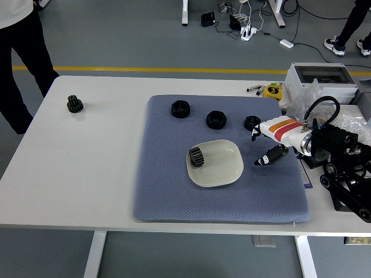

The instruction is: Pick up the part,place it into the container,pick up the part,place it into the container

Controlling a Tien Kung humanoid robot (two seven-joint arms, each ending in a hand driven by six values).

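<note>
A white bowl (220,169) sits in the middle of the blue-grey mat (168,185), with one black gear (196,156) lying at its left inner edge. My right hand (255,149), white with an orange and red band, hovers just right of the bowl, fingers spread and holding nothing. Three black ring-shaped parts (180,109) (215,119) (251,122) lie in a row along the back of the mat. Another black gear (74,103) stands on the bare table far left. The left arm is out of view.
A grey box (320,81) and crumpled plastic bags (348,124) crowd the table's right end behind my arm. Markers (255,89) and a yellow tape measure (272,91) lie past the mat. A person in black trousers (23,58) stands at the far left corner.
</note>
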